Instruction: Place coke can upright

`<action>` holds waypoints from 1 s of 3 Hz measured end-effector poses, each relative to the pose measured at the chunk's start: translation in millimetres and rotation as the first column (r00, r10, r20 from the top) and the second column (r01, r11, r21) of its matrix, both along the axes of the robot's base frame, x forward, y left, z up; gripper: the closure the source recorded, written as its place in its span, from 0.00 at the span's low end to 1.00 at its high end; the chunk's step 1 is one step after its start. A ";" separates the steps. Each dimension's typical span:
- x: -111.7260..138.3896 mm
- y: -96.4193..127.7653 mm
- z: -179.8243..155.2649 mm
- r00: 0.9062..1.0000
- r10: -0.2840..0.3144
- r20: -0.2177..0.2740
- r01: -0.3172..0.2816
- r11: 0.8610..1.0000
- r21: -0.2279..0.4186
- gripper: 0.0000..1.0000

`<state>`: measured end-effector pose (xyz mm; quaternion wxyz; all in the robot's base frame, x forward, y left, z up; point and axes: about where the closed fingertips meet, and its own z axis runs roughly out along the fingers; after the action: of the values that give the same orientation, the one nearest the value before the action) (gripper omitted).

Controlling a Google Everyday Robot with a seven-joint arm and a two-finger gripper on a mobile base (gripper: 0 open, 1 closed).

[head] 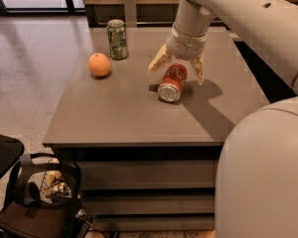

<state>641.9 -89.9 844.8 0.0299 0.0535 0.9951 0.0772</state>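
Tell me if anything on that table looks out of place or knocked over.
Yes. The coke can lies on its side on the table, silver end facing the camera, while the green can stands upright. The gripper hangs open just above it, fingers either side.

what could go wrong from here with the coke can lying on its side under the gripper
1. The coke can lies on its side on the table; if one finger touches first, it may roll away, perhaps toward the orange.
2. The gripper is open, with its fingers either side of the can's far end; closing there could pinch off-centre and let the can tilt or slip when lifted.
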 end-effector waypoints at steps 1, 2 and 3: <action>1.2 1.0 -1.7 1.000 0.000 0.003 0.000 1.000 0.002 0.41; 2.7 2.1 -3.5 1.000 0.000 0.005 0.000 1.000 0.003 0.65; 4.5 3.7 -6.3 1.000 0.001 0.007 -0.001 1.000 0.005 0.96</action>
<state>646.4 -86.2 838.6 0.0332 0.0529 0.9949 0.0798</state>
